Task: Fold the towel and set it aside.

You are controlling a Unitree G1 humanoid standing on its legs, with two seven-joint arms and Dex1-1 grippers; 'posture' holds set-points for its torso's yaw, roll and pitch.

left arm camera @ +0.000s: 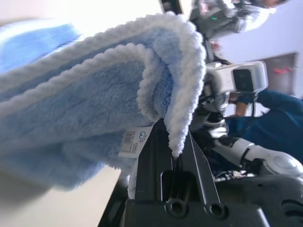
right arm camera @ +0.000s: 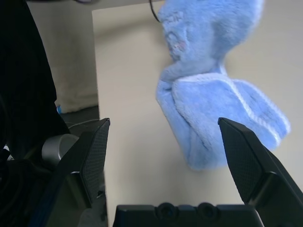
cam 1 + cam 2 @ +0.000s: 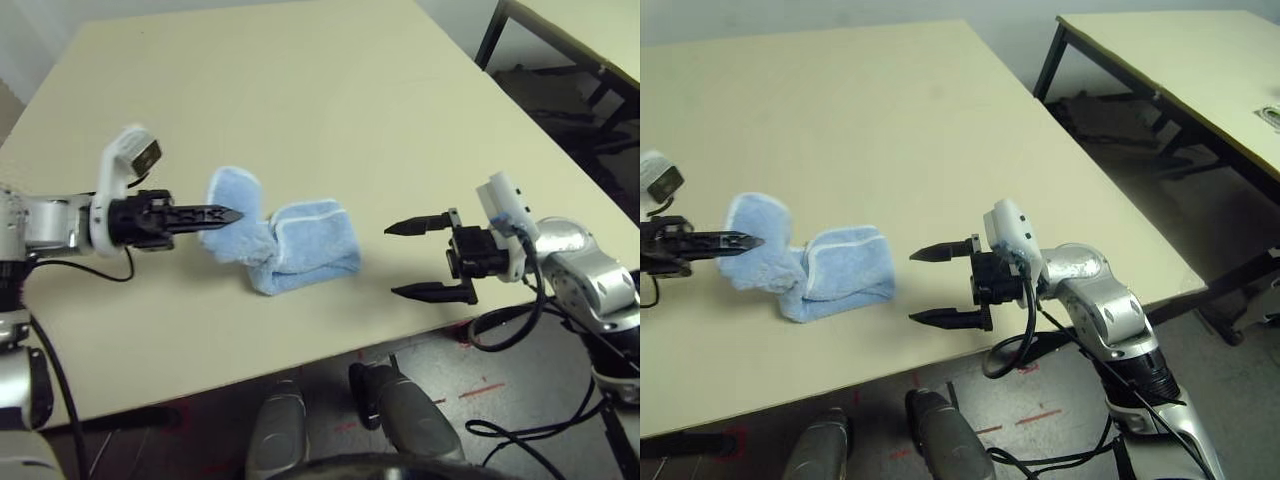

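Left gripper: clamped tight on one end of the towel, lifting that end clear of the table, probably to carry it over the rest as a fold. Remainder of the towel bunched and doubled on the table near its front edge, between both arms. Right gripper: spread wide, empty, pointing at the towel but apart from it, seemingly waiting to pin or catch. Penguin logo hard to make out.

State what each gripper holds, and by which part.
The left gripper pinches the towel by its white-stitched edge, lifting that end. The right gripper holds nothing.
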